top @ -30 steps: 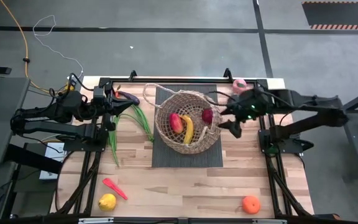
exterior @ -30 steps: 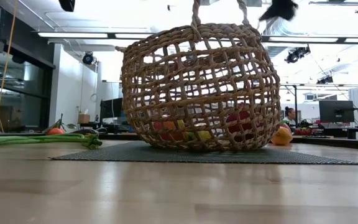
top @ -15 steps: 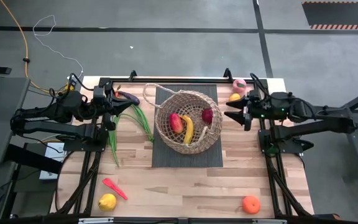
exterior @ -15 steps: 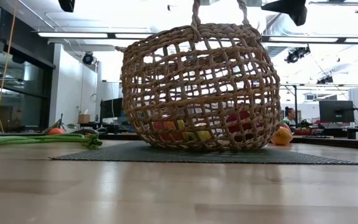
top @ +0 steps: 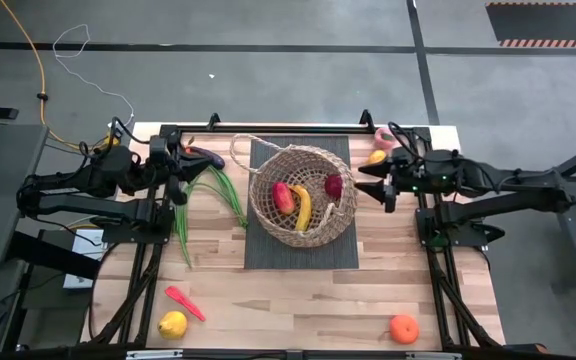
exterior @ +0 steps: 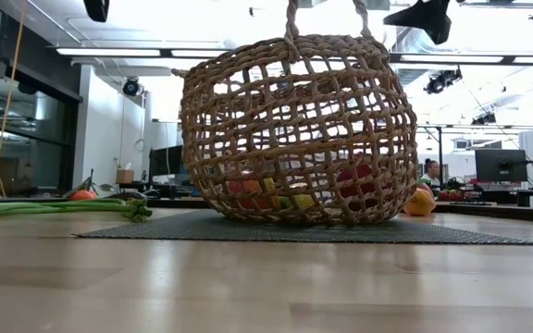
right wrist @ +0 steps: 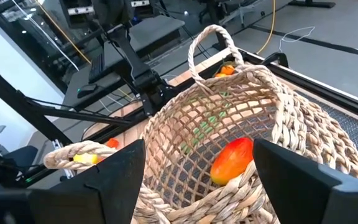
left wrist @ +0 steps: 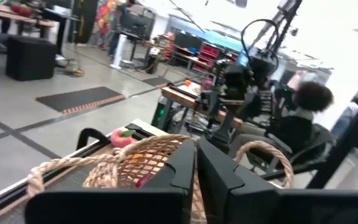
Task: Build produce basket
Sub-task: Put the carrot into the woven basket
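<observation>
The round tan wicker basket [top: 303,205] stands on a dark mat [top: 268,250] at the table's middle. It holds a red-orange fruit [top: 283,197], a yellow banana [top: 302,208] and a dark red fruit [top: 334,186]. My right gripper [top: 376,182] hangs open just right of the basket's rim, pointing at it. In the right wrist view, the right gripper [right wrist: 197,180] has nothing between its fingers. My left gripper [top: 181,178] waits shut above the green bean stalks [top: 213,195], left of the basket. The left wrist view shows the left gripper's fingers [left wrist: 196,171] together.
A purple eggplant [top: 204,155] lies at the far left. A pink fruit [top: 385,137] and a yellow-orange one [top: 377,156] lie at the far right. Near the front edge lie a red vegetable [top: 185,302], a lemon [top: 173,324] and an orange [top: 403,328].
My right gripper has tipped up from pointing down beside the basket's right rim to pointing almost level at the basket. Its arm has risen slightly. It has stayed open, and the basket and fruits have not moved.
</observation>
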`<state>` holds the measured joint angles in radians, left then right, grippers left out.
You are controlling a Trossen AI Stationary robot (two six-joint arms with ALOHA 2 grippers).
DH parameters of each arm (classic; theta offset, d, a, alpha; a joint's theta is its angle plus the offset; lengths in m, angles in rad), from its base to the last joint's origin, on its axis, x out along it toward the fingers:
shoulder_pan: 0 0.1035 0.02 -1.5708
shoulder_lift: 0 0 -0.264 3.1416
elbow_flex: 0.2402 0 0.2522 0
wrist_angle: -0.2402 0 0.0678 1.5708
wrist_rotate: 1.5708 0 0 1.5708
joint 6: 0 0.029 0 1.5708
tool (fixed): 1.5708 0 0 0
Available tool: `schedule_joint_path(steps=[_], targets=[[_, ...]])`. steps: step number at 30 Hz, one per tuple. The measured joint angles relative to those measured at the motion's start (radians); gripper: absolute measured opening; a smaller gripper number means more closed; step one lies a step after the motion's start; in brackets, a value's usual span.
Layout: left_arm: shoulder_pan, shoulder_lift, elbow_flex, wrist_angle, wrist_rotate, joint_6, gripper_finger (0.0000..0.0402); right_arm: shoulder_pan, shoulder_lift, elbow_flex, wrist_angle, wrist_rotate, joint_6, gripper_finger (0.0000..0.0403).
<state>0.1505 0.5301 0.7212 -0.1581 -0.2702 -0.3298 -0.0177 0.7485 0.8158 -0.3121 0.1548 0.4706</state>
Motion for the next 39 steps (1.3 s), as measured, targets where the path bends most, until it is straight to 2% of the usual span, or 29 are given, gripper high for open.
schedule_joint_path(steps=[4,12,16,21,25,29,31,33,39], targets=[[0.0,0.0,0.0,0.004,0.024,0.023,0.006,0.0,0.012,0.0,0.019,-0.023,0.0,0.0286],[-0.001,0.0,0.0,0.005,0.057,0.039,0.0223,0.0,0.009,0.0,0.076,-0.036,0.0,0.0286],[-0.001,0.0,0.0,0.005,0.057,0.045,0.0283,0.0,0.009,0.0,0.078,-0.036,-0.003,0.0286],[-0.001,0.0,0.0,0.005,0.058,0.045,0.0318,0.0,0.009,0.0,0.078,-0.037,0.004,0.0286],[-0.001,0.0,0.0,0.005,0.058,0.045,0.032,0.0,0.009,0.0,0.078,-0.04,0.021,0.0286],[-0.001,0.0,0.0,0.005,0.058,0.045,0.032,0.0,0.009,0.0,0.077,-0.047,-0.042,0.0279],[-0.001,0.0,0.0,0.005,0.058,0.045,0.032,0.0,0.006,0.0,0.078,-0.067,-0.077,0.0257],[-0.001,0.0,0.0,0.005,0.058,0.045,0.032,0.0,-0.002,0.0,0.077,-0.1,-0.111,0.0217],[0.0,0.0,0.0,0.005,0.058,0.045,0.0319,-0.002,-0.059,0.0,0.038,-0.156,-0.17,0.0026]])
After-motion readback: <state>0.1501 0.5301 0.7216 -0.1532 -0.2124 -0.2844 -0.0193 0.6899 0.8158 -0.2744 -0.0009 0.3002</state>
